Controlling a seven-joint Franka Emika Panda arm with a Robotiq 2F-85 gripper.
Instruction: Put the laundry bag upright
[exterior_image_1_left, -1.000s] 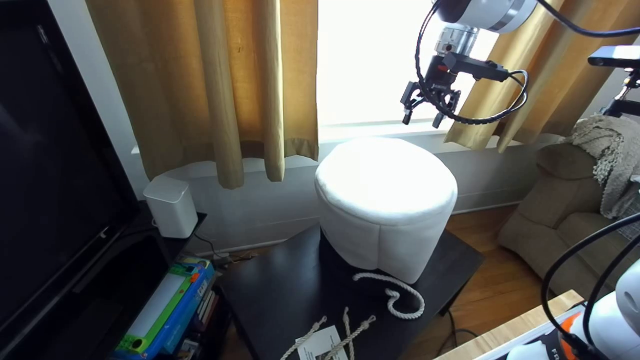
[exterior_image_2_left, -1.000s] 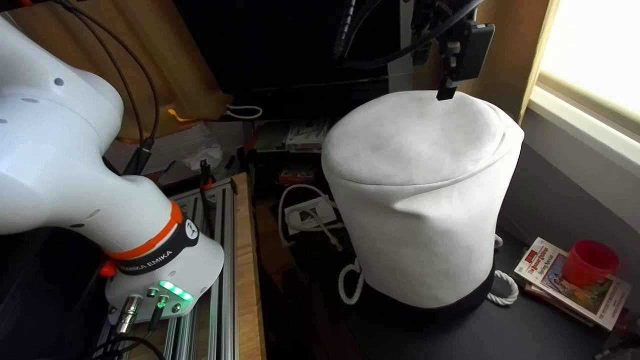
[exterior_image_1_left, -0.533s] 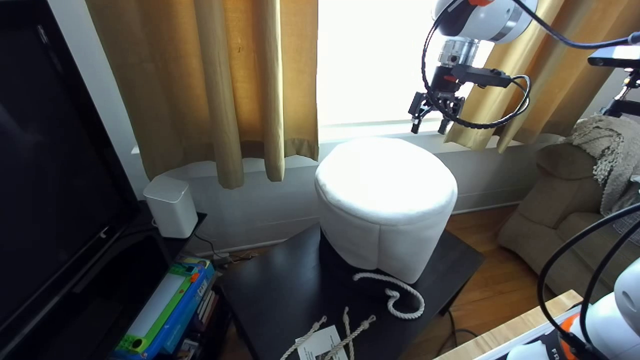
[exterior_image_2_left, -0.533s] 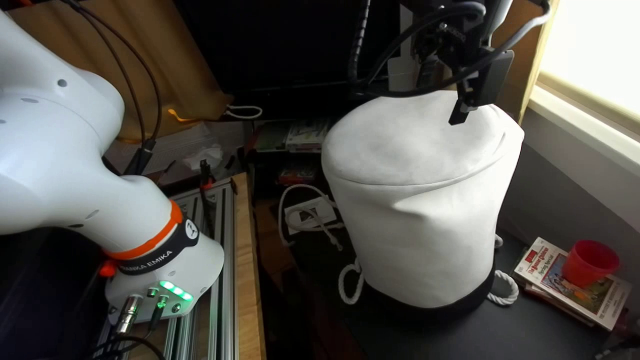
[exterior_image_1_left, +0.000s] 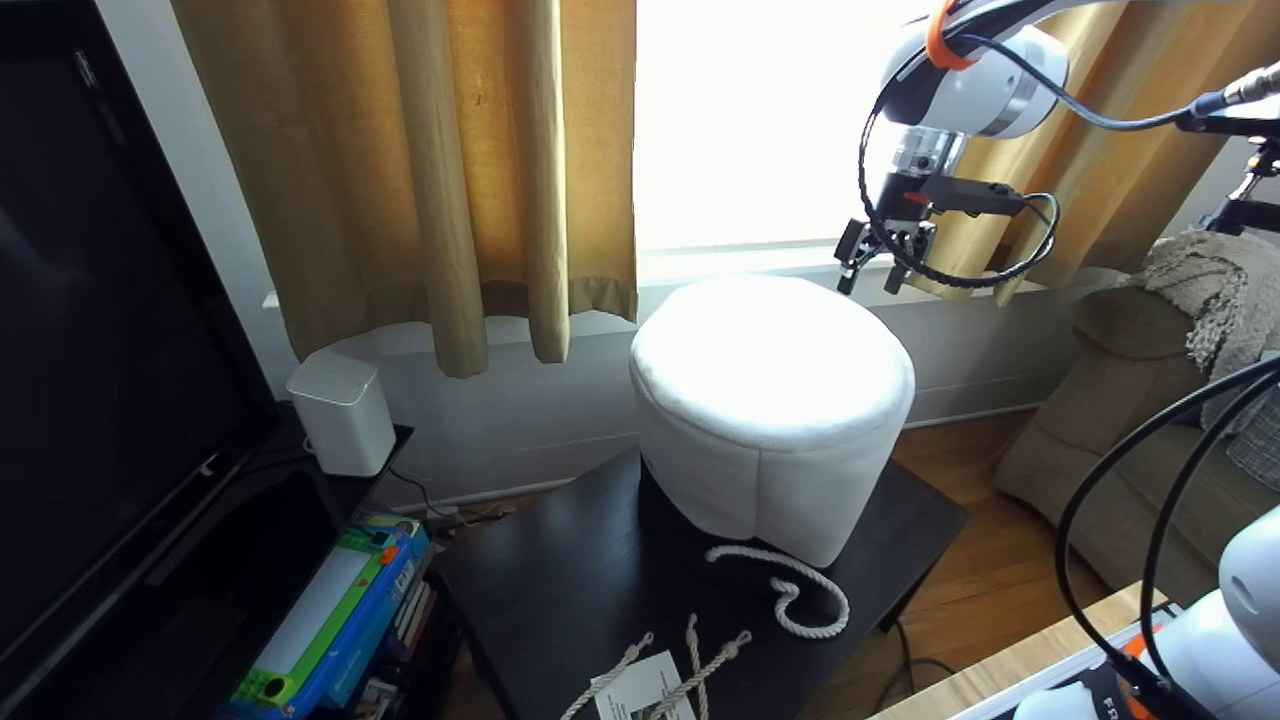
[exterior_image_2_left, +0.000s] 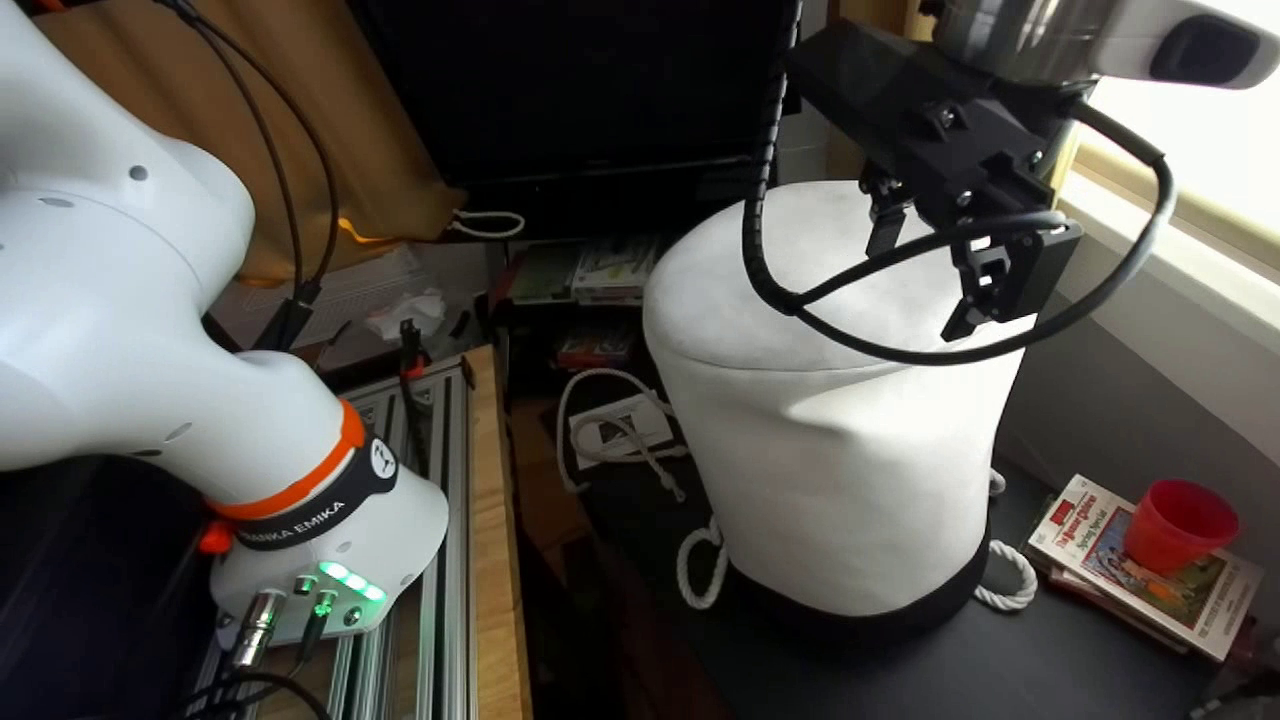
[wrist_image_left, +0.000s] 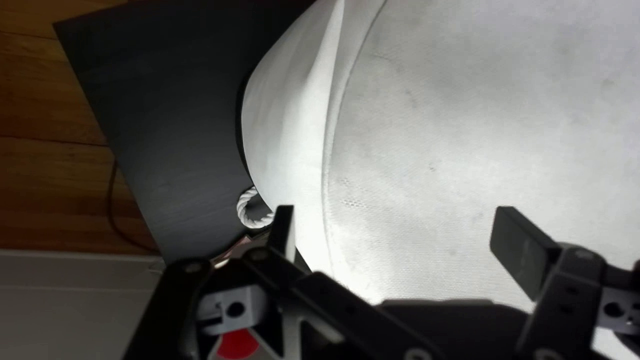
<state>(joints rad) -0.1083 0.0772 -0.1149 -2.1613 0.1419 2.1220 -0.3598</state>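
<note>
The laundry bag (exterior_image_1_left: 770, 400) stands upside down on a dark table, its white base facing up and its black rim band (exterior_image_2_left: 890, 620) against the tabletop. It also fills much of the wrist view (wrist_image_left: 450, 140). White rope loop handles (exterior_image_2_left: 1022, 578) lie at its foot. Its opening is hidden underneath. My gripper (exterior_image_1_left: 869, 286) is open and empty, pointing down near the bag's window-side top edge; it also shows in an exterior view (exterior_image_2_left: 920, 285). In the wrist view the fingers (wrist_image_left: 392, 230) lie on either side of the base seam; I cannot tell their height above it.
The dark table (exterior_image_1_left: 560, 560) carries a card with loose rope ends (exterior_image_1_left: 690, 670), and books (exterior_image_2_left: 1080, 540) with a red cup (exterior_image_2_left: 1180, 525). The window sill (exterior_image_2_left: 1190, 290) runs close to the gripper. A white box device (exterior_image_1_left: 345, 415) stands beside the TV (exterior_image_1_left: 100, 300).
My gripper has moved down towards the bag's top, and shifted right in both exterior views. It stays open. The laundry bag has not moved.
</note>
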